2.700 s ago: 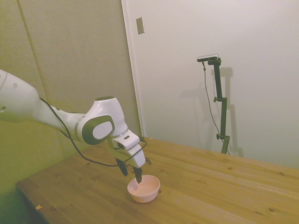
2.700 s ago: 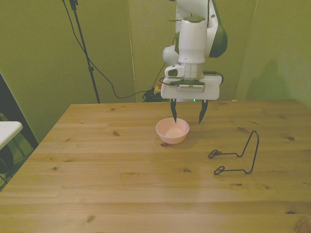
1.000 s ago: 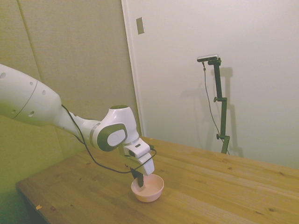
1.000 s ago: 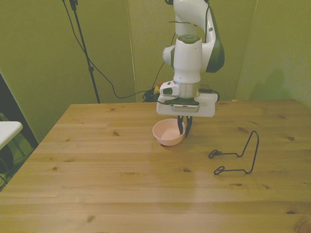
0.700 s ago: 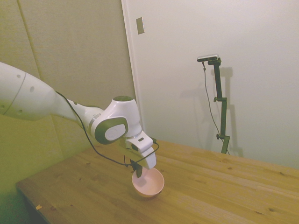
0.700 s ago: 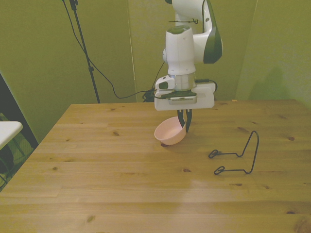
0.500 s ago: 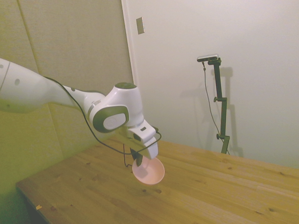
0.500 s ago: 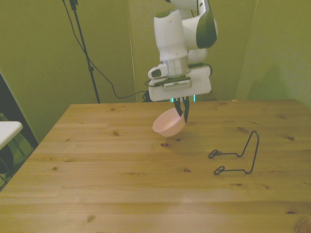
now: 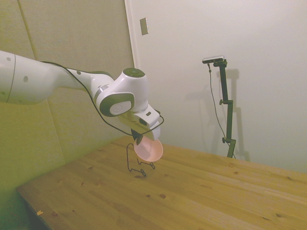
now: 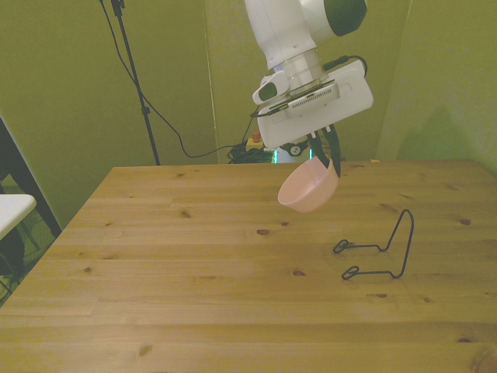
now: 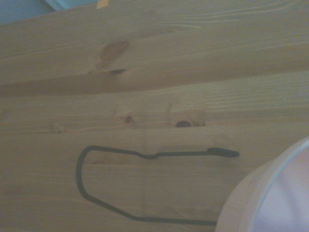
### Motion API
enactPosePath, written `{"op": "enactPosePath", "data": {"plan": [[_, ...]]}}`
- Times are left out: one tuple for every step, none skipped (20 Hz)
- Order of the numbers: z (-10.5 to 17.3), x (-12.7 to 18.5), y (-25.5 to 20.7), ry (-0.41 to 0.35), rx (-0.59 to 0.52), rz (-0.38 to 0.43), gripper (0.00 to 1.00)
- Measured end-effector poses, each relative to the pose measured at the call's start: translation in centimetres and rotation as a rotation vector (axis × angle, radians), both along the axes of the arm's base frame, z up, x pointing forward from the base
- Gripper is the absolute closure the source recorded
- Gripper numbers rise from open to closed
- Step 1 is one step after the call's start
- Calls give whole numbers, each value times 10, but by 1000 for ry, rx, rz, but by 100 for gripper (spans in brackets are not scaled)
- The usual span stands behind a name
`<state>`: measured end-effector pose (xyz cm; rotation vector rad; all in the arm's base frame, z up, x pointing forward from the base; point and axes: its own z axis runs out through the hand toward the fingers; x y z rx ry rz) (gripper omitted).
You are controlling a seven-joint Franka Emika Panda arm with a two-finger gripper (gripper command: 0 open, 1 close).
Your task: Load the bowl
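Jaws clamped on pink bowl (image 10: 309, 189) rim — tilted, airborne; wire rack (image 10: 378, 248) on table (image 10: 194, 272)

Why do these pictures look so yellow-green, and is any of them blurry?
Side and front views: a yellow-green cast tints walls and table, though both are fairly sharp. The front view shows the gripper holding the tilted pink bowl aloft. Wrist view: soft focus, with the bowl's rim a pale blur at one corner and the black wire rack slightly fuzzy.
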<state>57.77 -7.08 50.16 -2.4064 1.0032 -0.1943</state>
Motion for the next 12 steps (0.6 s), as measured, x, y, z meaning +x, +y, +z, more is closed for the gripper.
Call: {"op": "enactPosePath", "data": {"plan": [[-3,3,1,-22,28,23,100],[-6,6,1,-44,58,40,100],[-10,9,0,-69,93,55,100],[-16,13,-2,-94,129,70,100],[-23,16,-3,-104,155,79,100],[-30,19,-2,-106,191,95,100],[-36,23,2,-102,226,115,100],[-43,28,8,-95,253,128,100],[-50,39,19,-86,286,155,100],[-50,39,19,-87,287,157,100],[-51,39,19,-88,287,163,100],[-54,40,20,-91,289,168,100]]}}
